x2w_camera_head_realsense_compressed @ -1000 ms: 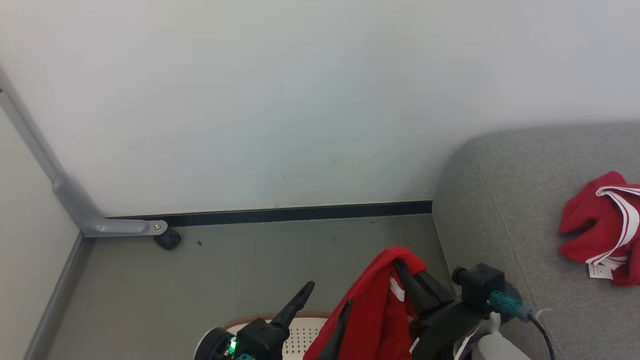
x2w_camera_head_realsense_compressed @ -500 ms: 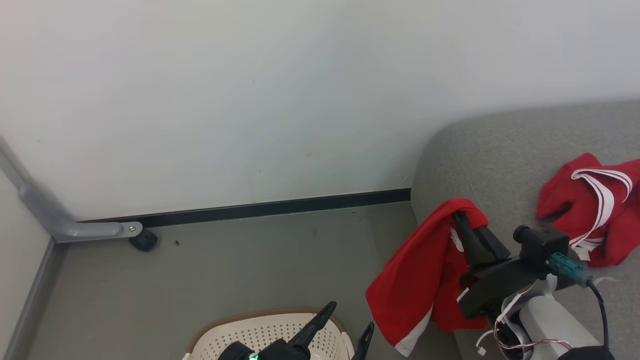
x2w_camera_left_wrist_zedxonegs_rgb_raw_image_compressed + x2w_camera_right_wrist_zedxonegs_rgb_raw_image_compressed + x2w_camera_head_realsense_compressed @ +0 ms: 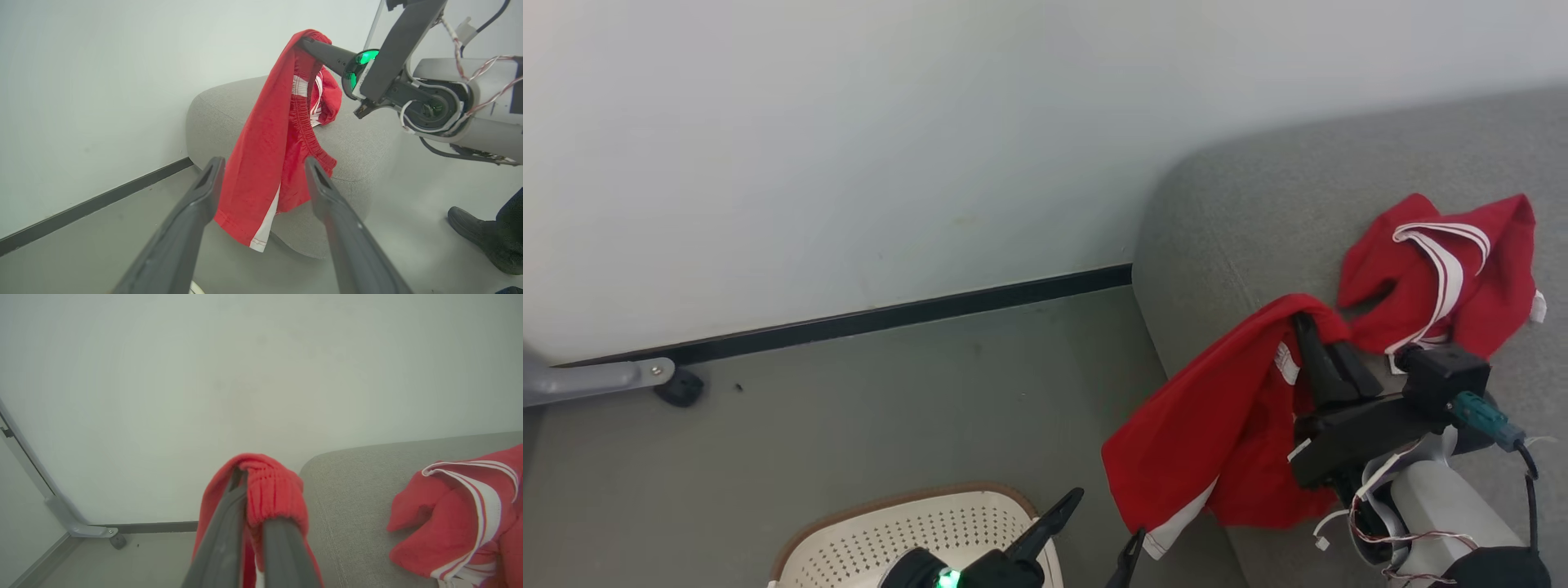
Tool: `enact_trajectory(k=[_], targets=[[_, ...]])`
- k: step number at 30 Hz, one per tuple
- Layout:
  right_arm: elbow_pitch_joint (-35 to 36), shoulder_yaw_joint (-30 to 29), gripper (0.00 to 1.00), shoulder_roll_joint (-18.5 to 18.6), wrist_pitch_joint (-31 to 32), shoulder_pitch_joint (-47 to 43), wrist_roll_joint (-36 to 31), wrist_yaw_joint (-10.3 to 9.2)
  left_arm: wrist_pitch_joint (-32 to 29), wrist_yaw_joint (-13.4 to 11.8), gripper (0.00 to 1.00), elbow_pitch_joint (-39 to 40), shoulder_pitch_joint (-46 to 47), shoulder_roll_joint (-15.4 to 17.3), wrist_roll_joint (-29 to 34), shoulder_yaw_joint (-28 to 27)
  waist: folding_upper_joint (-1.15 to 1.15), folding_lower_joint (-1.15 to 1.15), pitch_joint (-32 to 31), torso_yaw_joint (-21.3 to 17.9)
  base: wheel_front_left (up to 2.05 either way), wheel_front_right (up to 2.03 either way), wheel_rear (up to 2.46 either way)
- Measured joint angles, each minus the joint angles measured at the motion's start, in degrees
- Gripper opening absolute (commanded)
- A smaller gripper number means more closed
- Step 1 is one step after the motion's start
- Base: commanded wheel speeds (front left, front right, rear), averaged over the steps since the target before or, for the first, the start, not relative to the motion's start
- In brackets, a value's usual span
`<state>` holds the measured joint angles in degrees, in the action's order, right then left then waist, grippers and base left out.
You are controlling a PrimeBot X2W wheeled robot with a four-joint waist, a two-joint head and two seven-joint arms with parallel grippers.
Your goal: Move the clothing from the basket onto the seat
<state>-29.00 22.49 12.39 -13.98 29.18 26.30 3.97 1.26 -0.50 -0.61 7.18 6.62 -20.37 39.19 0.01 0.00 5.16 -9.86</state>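
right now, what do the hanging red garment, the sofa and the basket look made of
The hanging red garment looks like thin matte fabric, probably synthetic sportswear: it drapes limply and has a gathered elastic waistband.
The sofa looks like grey woven upholstery, matte: coarse weave and a seam show.
The basket looks like rigid moulded plastic, smooth cream: rows of small round holes, brown rim.

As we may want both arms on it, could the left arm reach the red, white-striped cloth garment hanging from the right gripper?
Probably yes: the open left gripper points straight at the red white-striped garment draped from the shut right gripper, with only open air between them.
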Motion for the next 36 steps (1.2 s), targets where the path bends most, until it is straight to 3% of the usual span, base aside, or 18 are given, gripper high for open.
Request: enact_trajectory(k=[16,23,36], targets=[[1.3,-7.6,0.00,3.5,-0.3,5.6,2.0,-1.02,-2.2,0.0,1.00,1.1,5.3,0.5,2.9,0.0,0.00,0.00,7.0,-7.5,0.00,0.00,0.00],[0.9,-10.7,0.00,5.1,-0.3,14.0,2.4,-1.00,-3.4,0.4,1.00,1.4,8.2,1.0,3.8,0.1,0.00,0.01,10.8,-9.3,0.00,0.00,0.00],[-5.1,-18.0,0.00,12.2,-0.6,31.4,2.4,-0.94,-5.6,1.6,1.00,1.5,13.2,0.8,5.7,1.2,0.01,0.00,17.8,-9.6,0.00,0.00,0.00]])
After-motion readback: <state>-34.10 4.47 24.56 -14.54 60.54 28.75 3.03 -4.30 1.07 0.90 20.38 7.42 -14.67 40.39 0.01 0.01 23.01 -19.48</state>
